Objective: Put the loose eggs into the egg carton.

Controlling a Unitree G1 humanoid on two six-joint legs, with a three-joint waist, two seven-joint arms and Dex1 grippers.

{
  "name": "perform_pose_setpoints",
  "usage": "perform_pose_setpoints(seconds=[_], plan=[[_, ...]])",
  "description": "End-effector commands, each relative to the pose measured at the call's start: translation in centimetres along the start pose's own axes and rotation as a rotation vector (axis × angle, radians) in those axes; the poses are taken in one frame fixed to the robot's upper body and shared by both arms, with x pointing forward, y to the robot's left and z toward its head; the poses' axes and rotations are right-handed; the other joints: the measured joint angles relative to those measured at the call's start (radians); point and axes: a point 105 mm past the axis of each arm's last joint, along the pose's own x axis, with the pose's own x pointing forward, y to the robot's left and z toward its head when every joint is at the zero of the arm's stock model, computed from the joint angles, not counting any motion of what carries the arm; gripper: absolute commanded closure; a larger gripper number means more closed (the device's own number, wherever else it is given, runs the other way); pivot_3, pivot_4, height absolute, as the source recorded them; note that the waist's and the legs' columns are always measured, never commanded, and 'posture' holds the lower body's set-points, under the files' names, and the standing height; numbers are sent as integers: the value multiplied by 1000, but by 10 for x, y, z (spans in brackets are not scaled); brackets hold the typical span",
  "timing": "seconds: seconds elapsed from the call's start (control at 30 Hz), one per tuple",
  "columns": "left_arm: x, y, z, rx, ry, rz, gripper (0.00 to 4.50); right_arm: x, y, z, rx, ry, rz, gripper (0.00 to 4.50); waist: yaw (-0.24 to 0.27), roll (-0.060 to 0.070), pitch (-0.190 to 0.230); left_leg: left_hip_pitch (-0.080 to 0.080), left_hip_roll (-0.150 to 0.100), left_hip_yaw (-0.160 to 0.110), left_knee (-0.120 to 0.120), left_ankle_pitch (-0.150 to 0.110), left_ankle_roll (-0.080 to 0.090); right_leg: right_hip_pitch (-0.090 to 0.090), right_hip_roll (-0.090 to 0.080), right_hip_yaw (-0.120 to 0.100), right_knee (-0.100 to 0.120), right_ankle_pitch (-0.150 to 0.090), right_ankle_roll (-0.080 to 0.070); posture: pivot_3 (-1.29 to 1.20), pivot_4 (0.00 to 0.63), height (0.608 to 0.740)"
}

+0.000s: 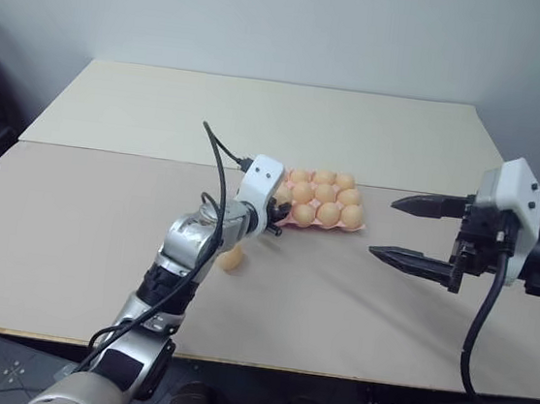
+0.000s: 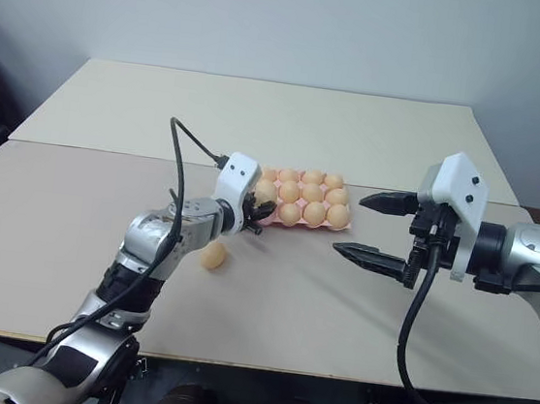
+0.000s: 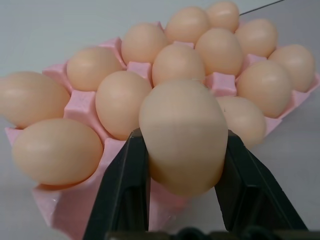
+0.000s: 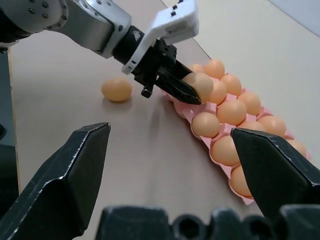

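My left gripper (image 3: pixel 182 150) is shut on a tan-orange egg (image 3: pixel 182 130), which it holds just above the left end of the pale-pink egg carton (image 3: pixel 80 106). Several eggs sit in the carton's cups (image 1: pixel 324 200). One loose egg (image 1: pixel 231 259) lies on the table to the near left of the carton, beside my left forearm. My right gripper (image 1: pixel 384 228) hovers open to the right of the carton. There is nothing between its black fingers (image 4: pixel 75 165).
The carton stands near the middle of a long beige table (image 1: pixel 337 297), just in front of the seam with a second tabletop (image 1: pixel 259 123) behind it. A black cable (image 1: pixel 217 172) loops over my left wrist.
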Motion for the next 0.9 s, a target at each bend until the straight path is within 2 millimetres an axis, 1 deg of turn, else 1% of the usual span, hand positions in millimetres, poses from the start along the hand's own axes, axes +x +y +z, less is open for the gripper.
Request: perform_pose_setpoints(seconds=[0.03, 0.17, 0.27, 0.33, 0.37, 0.47, 0.5, 0.53, 0.6, 0.77, 0.9], plan=[[1, -5, 14, 22, -43, 4, 3092, -5, 2, 10, -30, -19, -20, 0, 1, 0, 0, -1, 0, 0, 0, 0, 0, 0, 0, 0, 0, 0, 0, 0, 150, 740], [5, -14, 15, 15, -10, -28, 3092, -5, 3, 11, -19, -20, -18, 0, 1, 0, 0, -1, 0, -1, 1, 0, 0, 0, 0, -1, 0, 0, 0, 0, 150, 740], [5, -13, 13, 24, 13, -4, 3092, -6, 5, 9, -14, -9, -17, 0, 1, 0, 0, -2, 0, -1, 1, 0, 0, 0, 0, -1, 0, 0, 0, 0, 150, 740], [4, -10, 10, 49, 40, 33, 2378, -7, 5, 8, -10, -8, -15, 0, 1, 0, 0, -2, 0, -1, 1, 0, 0, 0, 0, -1, 0, 0, 0, 0, 150, 740], [4, -9, 10, 43, 46, 41, 2146, -7, 6, 8, -9, -8, -14, 0, 1, 0, 0, -2, 0, -1, 1, 0, 0, 0, 0, -1, 0, 0, 0, 0, 150, 740], [2, -9, 11, 46, 49, 42, 1092, -7, 6, 7, -7, -2, -15, 0, 1, 0, 0, -2, 0, -2, 2, 0, 0, 0, 0, -1, 0, 0, 0, 0, 150, 740], [2, -9, 11, 61, 49, 49, 890, -7, 6, 7, -7, -2, -15, 0, 1, 0, 0, -2, 0, -2, 2, 0, 0, 0, 0, -1, 0, 0, 0, 0, 150, 740], [1, -8, 11, 69, 48, 51, 512, -6, 6, 7, -7, -1, -14, 0, 1, 0, 0, -2, 0, -2, 2, 0, 0, 0, 0, -1, 0, 0, 0, 0, 150, 740], [-1, -8, 12, 74, 48, 50, 14, -6, 5, 7, -7, 0, -13, 0, 1, 0, 0, -2, 0, -2, 2, 0, 0, 0, 0, -1, 0, 0, 0, 0, 150, 740], [-22, -3, 34, 77, -20, 18, 14, -5, 5, 5, -4, 8, -8, 0, 0, 0, 0, -3, 0, -2, 2, 0, 0, -1, 0, -2, 0, 0, 0, 0, 150, 740], [-46, 9, 49, 111, -59, 21, 14, -3, 6, 3, -4, 13, -2, 0, -1, 0, 0, -3, 0, -2, 2, 0, 0, -1, 0, -2, 0, 0, 0, 0, 150, 740]])
